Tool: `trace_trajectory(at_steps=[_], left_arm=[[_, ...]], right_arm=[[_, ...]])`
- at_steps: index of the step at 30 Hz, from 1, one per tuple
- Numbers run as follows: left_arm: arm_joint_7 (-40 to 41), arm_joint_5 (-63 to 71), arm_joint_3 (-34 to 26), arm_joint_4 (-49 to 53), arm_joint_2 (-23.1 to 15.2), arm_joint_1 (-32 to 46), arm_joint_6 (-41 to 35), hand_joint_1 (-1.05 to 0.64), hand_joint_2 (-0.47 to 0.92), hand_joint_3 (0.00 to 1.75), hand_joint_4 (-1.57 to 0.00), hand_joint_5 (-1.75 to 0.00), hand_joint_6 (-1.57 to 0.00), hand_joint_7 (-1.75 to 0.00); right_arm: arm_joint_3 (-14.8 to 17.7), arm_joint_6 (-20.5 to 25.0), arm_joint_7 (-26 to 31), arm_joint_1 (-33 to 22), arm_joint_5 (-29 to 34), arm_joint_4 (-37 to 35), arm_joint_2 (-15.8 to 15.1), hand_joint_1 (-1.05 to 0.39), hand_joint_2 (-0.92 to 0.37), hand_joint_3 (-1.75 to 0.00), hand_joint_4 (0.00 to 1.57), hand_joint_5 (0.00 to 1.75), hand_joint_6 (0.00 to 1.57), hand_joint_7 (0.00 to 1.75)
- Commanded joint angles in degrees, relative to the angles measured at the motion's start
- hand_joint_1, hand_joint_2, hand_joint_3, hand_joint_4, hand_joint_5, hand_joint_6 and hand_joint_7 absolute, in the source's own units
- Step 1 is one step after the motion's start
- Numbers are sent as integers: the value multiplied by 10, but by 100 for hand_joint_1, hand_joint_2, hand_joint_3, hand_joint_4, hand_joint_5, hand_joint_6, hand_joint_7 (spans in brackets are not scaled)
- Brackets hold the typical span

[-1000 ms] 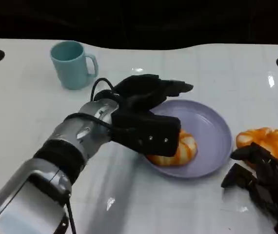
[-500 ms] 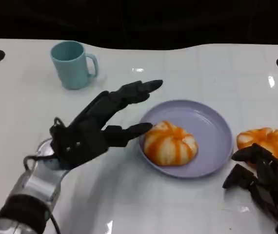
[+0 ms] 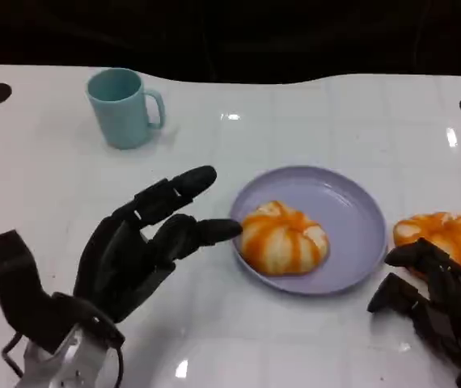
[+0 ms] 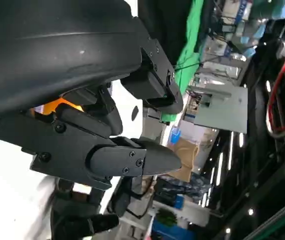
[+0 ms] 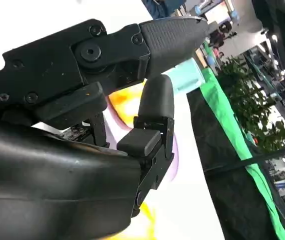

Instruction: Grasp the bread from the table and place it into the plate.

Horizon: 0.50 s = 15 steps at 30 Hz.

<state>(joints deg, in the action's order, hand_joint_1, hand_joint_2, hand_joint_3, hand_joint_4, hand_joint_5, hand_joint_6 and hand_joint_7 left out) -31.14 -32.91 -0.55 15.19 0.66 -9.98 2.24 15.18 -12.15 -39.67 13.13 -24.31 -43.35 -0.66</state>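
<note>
Bread (image 3: pixel 283 237) lies in plate (image 3: pixel 352 222), left part | left hand (image 3: pixel 137 250) spread, empty, left of plate | right hand (image 3: pixel 437 311) fingers apart, empty, near second bread (image 3: pixel 442 234) | cup (image 3: pixel 121 107) far left

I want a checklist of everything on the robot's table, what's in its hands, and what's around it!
Surface: white table, glossy, with dark round marks at its far corners.
Job's things: striped bread lies in the purple plate; second bread on the table beside the plate.
Clutter: teal mug, upright, far left.
Hands: left hand open, holds nothing; right hand holds nothing, by the second bread.
Cables: nothing seen on the table.
Surroundings: dark beyond the far edge; green cloth and a cluttered room in wrist views.
</note>
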Motion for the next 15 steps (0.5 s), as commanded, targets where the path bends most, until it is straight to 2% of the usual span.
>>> trace_trajectory(at_steps=[1, 3, 5, 7, 8, 10, 11, 15], left_arm=[[13, -110, -47, -56, 27, 64, -119, -52, 92, 46, -61, -141, -76, -53], [24, -121, -57, -68, 32, 76, -146, -51, 92, 47, -60, -149, -73, -63], [35, -126, -66, -77, 37, 86, -168, -53, 92, 37, -65, -166, -75, -86], [39, -130, -72, -86, 40, 96, -188, -54, 92, 35, -66, -169, -75, -92], [40, -132, -74, -90, 41, 102, -198, -55, 92, 34, -69, -173, -75, -104], [50, -126, -75, -103, 44, 115, -210, -55, 92, 34, -70, -174, -74, -112], [56, -120, -73, -109, 47, 121, -213, -53, 92, 37, -75, -174, -69, -131], [69, -100, -70, -121, 56, 142, -208, -52, 92, 40, -78, -175, -58, -164]], right_arm=[[1, 6, 4, -17, 2, 12, -7, -53, -92, -18, 66, 155, 65, 114], [0, 3, 12, -21, 5, 18, -6, -53, -92, -18, 66, 155, 65, 114], [-2, 0, 23, -25, 11, 24, -5, -54, -92, -15, 66, 155, 67, 114], [-5, 6, 26, -29, 11, 32, -6, -55, -92, -15, 66, 155, 68, 113], [-7, 11, 26, -31, 11, 36, -7, -54, -92, -17, 65, 156, 67, 114], [-8, 14, 28, -35, 12, 43, -7, -54, -92, -19, 64, 156, 67, 114], [-7, 13, 29, -36, 12, 45, -6, -53, -92, -19, 65, 157, 67, 114], [-8, 3, 28, -38, 16, 44, -7, -55, -92, -20, 66, 157, 67, 115]])
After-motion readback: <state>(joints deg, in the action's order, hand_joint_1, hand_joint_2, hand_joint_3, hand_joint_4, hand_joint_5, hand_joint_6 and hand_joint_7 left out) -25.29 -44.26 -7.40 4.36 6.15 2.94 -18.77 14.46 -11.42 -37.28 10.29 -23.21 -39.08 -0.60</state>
